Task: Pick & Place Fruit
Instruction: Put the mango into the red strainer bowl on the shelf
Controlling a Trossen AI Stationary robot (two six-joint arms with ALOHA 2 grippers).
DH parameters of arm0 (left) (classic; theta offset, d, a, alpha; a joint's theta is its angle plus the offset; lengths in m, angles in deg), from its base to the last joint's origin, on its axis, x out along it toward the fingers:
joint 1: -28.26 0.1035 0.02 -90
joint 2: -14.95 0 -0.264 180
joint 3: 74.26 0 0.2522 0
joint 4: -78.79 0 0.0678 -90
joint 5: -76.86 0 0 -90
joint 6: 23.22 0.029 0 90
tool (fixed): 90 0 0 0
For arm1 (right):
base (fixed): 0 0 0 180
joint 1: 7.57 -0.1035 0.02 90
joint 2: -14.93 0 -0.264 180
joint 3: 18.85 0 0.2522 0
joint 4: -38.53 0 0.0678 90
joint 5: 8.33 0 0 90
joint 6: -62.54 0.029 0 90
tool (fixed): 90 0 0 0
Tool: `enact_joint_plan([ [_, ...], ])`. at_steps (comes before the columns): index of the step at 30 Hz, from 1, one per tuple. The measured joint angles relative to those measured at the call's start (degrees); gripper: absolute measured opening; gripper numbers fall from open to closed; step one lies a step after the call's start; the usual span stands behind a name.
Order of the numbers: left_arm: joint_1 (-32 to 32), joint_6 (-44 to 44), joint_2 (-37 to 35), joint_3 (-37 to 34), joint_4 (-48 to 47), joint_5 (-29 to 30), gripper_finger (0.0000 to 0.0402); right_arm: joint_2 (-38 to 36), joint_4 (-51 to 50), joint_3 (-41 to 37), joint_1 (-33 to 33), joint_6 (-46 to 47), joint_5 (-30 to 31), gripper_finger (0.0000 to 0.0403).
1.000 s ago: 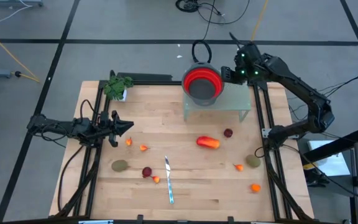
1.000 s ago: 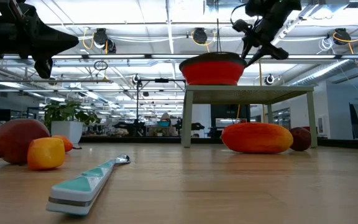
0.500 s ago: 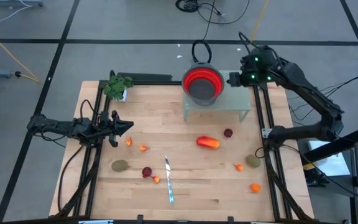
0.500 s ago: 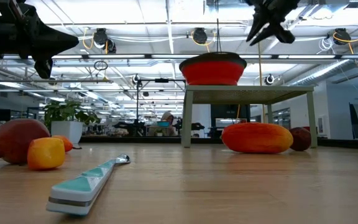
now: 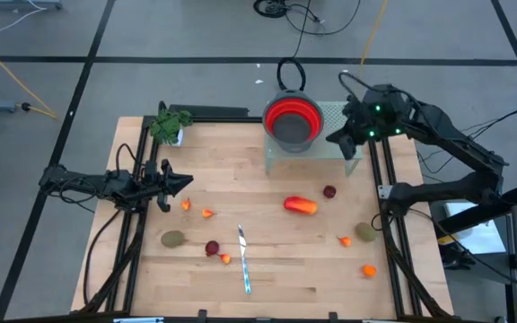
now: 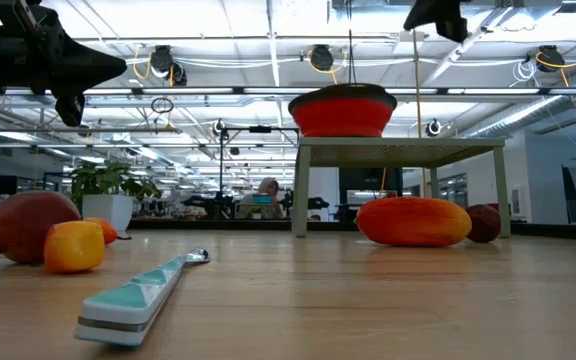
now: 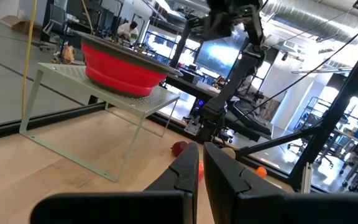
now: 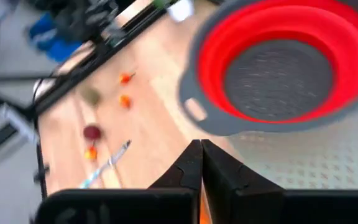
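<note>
Colander [image 5: 293, 119] on rack [image 5: 335, 152], no fruit inside.

The fruit lies loose on the tabletop; a long orange-red piece [image 5: 300, 205] sits near the middle; a dark red ball [image 5: 329, 191] just beside it; olive-brown ovals [image 5: 172, 239] [image 5: 365, 231] lie toward either side; tiny orange bits [image 5: 206, 213] are scattered between.

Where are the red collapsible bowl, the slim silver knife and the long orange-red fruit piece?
Red collapsible bowl [image 5: 293, 117], high view, on its grey bottom.
Slim silver knife [image 5: 243, 258], high view, mid-length.
Long orange-red fruit piece [image 5: 301, 205], high view, on its middle.
</note>
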Motion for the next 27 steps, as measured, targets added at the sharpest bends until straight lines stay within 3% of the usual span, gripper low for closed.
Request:
enact_joint_plan([
  [7, 0.0, 0.0, 0.0, 0.0, -0.4, 0.0, 0.0024, 0.0, -0.1, 0.0, -10.3, -9.1, -0.1, 0.0001],
  [16, 0.0, 4.6, 0.0, 0.0, -0.4, 0.0, 0.0024, 0.3, -1.1, -1.0, -19.0, -10.3, 0.1, 0.0002],
  [27, 0.0, 4.7, 0.0, 0.0, -0.4, 0.4, 0.0024, 0.3, 7.2, -17.1, -22.2, -16.9, 0.0, 0.0001],
])
